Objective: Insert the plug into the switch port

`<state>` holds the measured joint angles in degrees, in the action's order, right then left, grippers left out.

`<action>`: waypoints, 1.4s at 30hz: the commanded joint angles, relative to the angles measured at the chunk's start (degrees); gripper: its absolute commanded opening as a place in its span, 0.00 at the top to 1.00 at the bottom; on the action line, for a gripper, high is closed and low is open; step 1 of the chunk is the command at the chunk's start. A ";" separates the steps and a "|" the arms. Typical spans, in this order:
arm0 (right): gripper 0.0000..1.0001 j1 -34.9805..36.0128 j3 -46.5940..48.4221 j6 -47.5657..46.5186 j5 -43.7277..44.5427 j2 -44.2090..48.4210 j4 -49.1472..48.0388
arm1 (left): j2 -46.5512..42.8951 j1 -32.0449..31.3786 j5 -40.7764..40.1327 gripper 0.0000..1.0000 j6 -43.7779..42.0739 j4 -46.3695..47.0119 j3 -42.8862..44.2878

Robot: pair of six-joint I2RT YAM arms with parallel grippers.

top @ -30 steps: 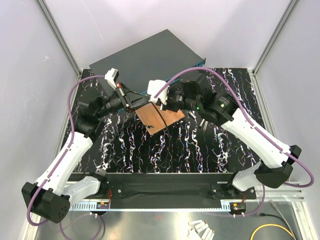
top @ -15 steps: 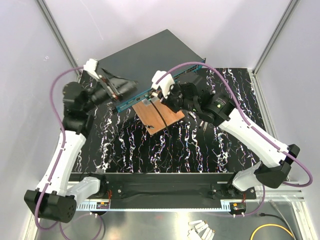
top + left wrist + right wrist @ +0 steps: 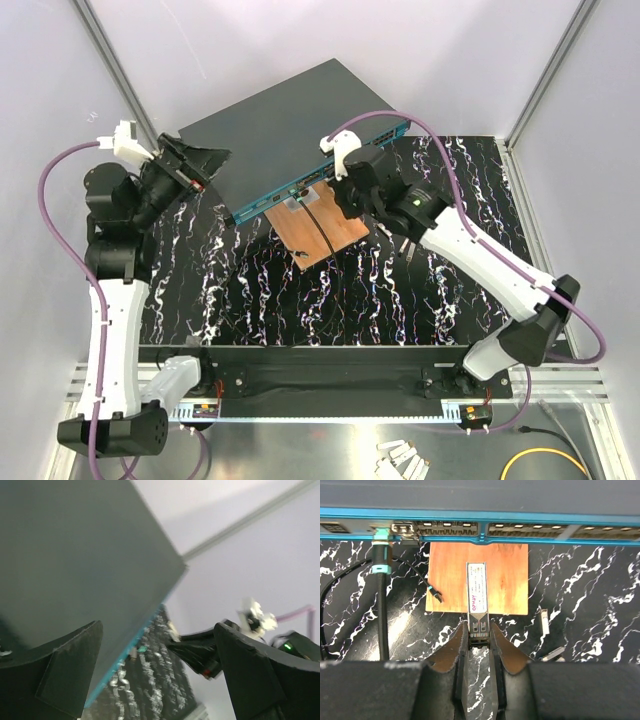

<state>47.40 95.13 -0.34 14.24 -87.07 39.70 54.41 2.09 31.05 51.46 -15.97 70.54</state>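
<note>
Presently the switch (image 3: 290, 125) sits rearward, the copper-brown board (image 3: 502, 575) just before its teal front, left gripper (image 3: 157, 665) spread wide and empty by its left corner, right gripper (image 3: 478, 630) pinching the SFP plug (image 3: 477, 592) by its tail over the board, short of the ports.

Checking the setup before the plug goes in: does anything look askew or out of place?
The switch lies diagonally, reaching past the far edge of the marbled mat. Three small metal pieces lie loose on the mat right of the copper-brown board. The plug sits straight in the right gripper.
</note>
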 commanded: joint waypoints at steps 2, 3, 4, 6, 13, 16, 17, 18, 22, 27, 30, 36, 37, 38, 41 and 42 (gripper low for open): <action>1.00 -0.11 1.28 3.15 0.97 -1.61 -1.65 | 0.08 3.43 -8.46 0.01 -6.46 -10.13 1.28; 1.00 -0.02 1.46 3.41 0.70 -1.70 -1.56 | -0.44 4.32 -7.94 0.01 -5.59 -9.88 0.05; 1.00 -0.02 1.29 3.33 0.61 -1.53 -1.73 | -1.58 5.37 -5.67 0.01 -4.89 -7.87 -1.53; 1.00 0.15 1.28 2.71 0.09 -1.61 -1.91 | -2.38 8.19 -3.37 0.01 -2.87 -6.10 -6.02; 1.00 1.91 2.60 2.09 0.18 -2.23 -0.86 | 0.52 10.48 -2.31 0.01 -2.34 -8.65 -10.07; 1.00 2.26 3.30 2.54 0.35 -2.93 -0.94 | 0.34 10.48 -0.12 0.01 1.09 -3.14 -13.05; 1.00 2.44 3.39 2.54 0.35 -3.02 -1.03 | -0.27 10.48 0.24 0.01 3.18 -1.63 -14.72; 1.00 2.61 3.83 2.54 0.26 -3.46 -1.03 | -0.45 10.39 0.76 0.01 4.25 2.13 -15.95; 1.00 3.14 4.45 2.62 0.26 -3.90 -1.29 | -0.80 10.48 3.05 0.01 8.03 7.86 -19.56; 1.00 3.75 5.50 2.97 0.43 -5.13 -1.38 | -1.33 10.22 3.41 0.03 11.64 13.06 -22.20; 1.00 3.84 6.99 3.50 0.35 -6.01 -1.30 | -1.50 9.95 3.23 0.06 11.73 13.95 -22.55; 1.00 4.02 9.10 4.91 1.76 -7.68 -0.86 | -1.85 8.55 2.44 0.09 11.99 14.38 -23.26; 1.00 4.11 9.19 5.00 1.84 -7.77 -0.94 | -2.03 8.29 2.44 0.09 11.99 14.56 -23.35; 1.00 4.11 9.37 4.91 1.84 -7.85 -0.94 | -2.12 8.20 2.35 0.09 11.99 14.65 -23.52; 1.00 4.20 9.72 5.00 2.02 -8.29 -0.94 | -2.29 7.93 2.17 0.09 11.82 14.82 -23.35; 1.00 4.28 9.81 5.00 1.93 -8.47 -0.77 | -2.29 7.85 2.00 0.10 11.82 14.39 -23.17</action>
<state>50.70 102.04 3.55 14.48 -95.35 39.77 53.54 10.26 32.67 63.09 -5.10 47.18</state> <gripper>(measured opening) 0.226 0.908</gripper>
